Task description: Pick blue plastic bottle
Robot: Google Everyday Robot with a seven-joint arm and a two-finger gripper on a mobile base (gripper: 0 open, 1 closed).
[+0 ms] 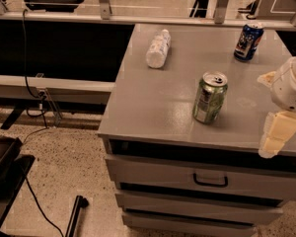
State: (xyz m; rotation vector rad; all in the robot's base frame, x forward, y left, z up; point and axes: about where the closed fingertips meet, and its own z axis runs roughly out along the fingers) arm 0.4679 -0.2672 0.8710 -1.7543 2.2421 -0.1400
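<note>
Here's the grey cabinet top (158, 102), broad and flat, and that's the whole playing field; at its near right edge hangs the gripper (276, 135), pale and blocky, low over the front lip; whether it's open or closed I cannot tell from here, though it plainly has nothing of the task in its hold. The blue plastic bottle (158, 48) lies on its side at the far left of the top, white cap pointing toward the back edge, well apart from the gripper. So by my reading this is the reach, barely begun. To do it well, I'd say come in from above; line the jaws across the bottle's narrow width, not along its length; settle over the middle of the label so it doesn't roll or tip out; a light translucent bottle like that will likely skid if nudged sideways.

Now the traffic; the drawers (158, 174) below the top are shut and out of play. The green can (210, 98) stands upright almost on the straight line from gripper to bottle; that's the one to clear, so lift high or swing wide of it. The dark blue can (248, 41) stands upright near the far right, well apart from the bottle, off the path and no likely bother.
</note>
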